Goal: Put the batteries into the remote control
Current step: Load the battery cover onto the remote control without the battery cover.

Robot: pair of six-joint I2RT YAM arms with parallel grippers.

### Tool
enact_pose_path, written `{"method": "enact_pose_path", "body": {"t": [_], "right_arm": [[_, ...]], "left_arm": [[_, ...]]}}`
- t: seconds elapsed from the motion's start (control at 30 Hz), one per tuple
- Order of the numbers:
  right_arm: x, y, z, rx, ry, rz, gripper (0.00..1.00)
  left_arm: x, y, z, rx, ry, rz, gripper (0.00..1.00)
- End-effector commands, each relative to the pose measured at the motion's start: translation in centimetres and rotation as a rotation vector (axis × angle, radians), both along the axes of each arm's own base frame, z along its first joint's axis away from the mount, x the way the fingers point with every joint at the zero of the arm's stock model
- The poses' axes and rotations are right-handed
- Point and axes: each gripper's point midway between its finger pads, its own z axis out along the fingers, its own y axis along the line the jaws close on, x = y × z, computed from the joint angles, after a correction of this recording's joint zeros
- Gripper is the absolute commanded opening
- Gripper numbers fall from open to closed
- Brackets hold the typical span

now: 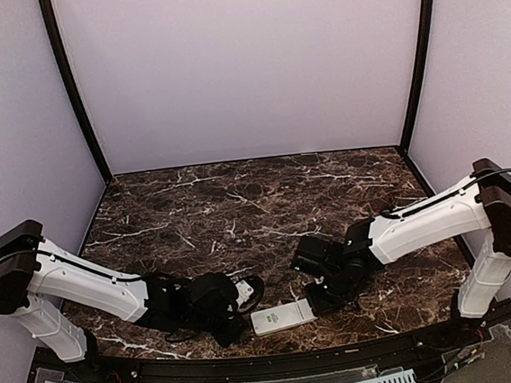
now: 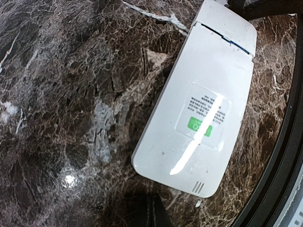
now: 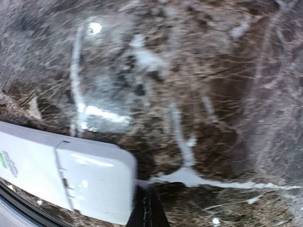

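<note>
From the top, the remote control point(image 1: 284, 316) lies flat on the dark marble table point(image 1: 238, 202), close to the front edge and between the two arms. It is white and its back is up, with a tiny green spot on it. The left gripper point(image 1: 241, 312) is down low, just beside the left end of the remote control. The right gripper point(image 1: 321, 299) is down low by the right end. From up here I cannot tell how the fingers stand. In the left wrist view, the remote control point(image 2: 199, 109) lies slanted on the right side. Its back has a clear label point(image 2: 202, 116) with a green patch on it. A thin line runs across the far end, where the cover point(image 2: 227, 26) is not fully shut. The left gripper point(image 2: 154, 215) is a dark tip at the bottom. Its two fingers are pressed together with nothing between them, and a little bit of table shows between them and the near end of the remote control. The right wrist view is blurry. One end of the remote control point(image 3: 71, 175) shows at the lower left. The right gripper point(image 3: 147, 210) is a dark tip at the bottom, its fingers pressed together and holding nothing. It sits right at the corner of the remote control, and I cannot tell if it touches.
</note>
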Motion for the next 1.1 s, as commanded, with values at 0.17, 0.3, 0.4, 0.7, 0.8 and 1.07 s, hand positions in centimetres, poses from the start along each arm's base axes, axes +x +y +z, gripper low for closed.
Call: {"method": "enact_pose_path", "body": {"t": [0.17, 0.3, 0.4, 0.7, 0.8, 1.07], "right_arm": [[-4.0, 4.9, -2.9, -0.022, 0.112, 0.114, 0.0], [-3.7, 4.5, -2.6, -0.032, 0.09, 0.102, 0.0], [-3.7, 4.0, -2.1, -0.017, 0.084, 0.094, 0.0], [-2.8, -0.7, -2.0, -0.104, 0.087, 0.043, 0.0], [-2.3, -1.9, -1.7, -0.123, 0.094, 0.035, 0.0], [0.0, -2.7, 1.8, -0.125, 0.025, 0.059, 0.0]], "left_arm": [[-3.7, 1.0, -3.4, 0.143, 0.098, -0.131, 0.0], [-3.9, 0.5, -3.0, 0.127, 0.095, -0.14, 0.0], [-3.8, 0.8, -2.6, 0.115, 0.083, -0.127, 0.0], [-2.2, 2.5, -2.1, 0.162, -0.002, -0.072, 0.03], [-2.2, 2.7, -2.0, 0.161, -0.008, -0.067, 0.03], [-1.9, 3.0, -1.3, 0.15, -0.025, -0.047, 0.05]]}}
